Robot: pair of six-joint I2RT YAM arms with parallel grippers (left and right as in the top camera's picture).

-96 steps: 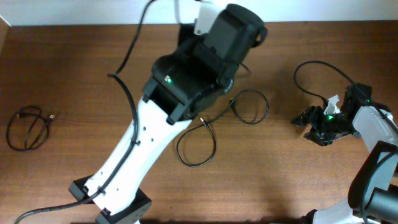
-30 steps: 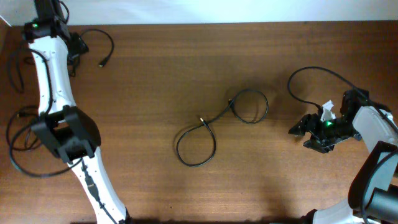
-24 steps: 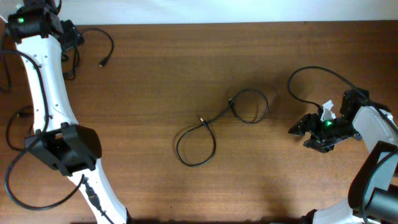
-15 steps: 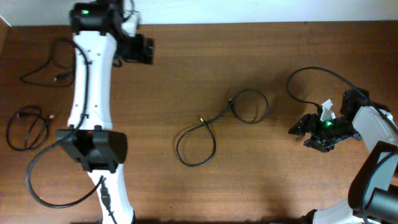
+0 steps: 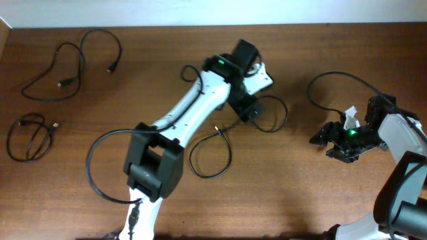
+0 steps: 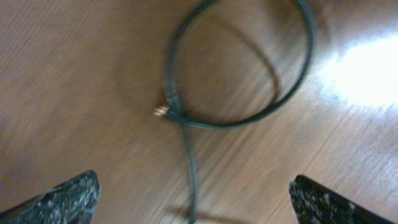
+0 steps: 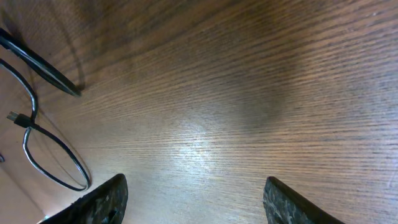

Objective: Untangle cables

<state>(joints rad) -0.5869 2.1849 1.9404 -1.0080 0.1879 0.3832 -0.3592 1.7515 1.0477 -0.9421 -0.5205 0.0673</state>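
Left gripper point(image 5: 247, 111) hovers, fingers spread wide, above the looped black cable point(image 6: 177, 115) at the table's point(image 5: 320, 200) middle; right gripper point(image 5: 321, 138), likewise spread and empty, sits near the right edge; another cable point(image 5: 111, 67) lies at the far-left corner.

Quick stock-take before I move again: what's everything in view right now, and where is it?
loose cable: one, black, far-left corner of the table, spread out
coiled cable: one, black, left edge, bundled
looped cable: one as far as I can tell, black, centre, two loops
table: one, brown wood
arm wires: two, thick black, one by the left arm's base, one arcing near the right arm
left gripper: open, above the looped cable's far loop
right gripper: open, over bare wood, right side
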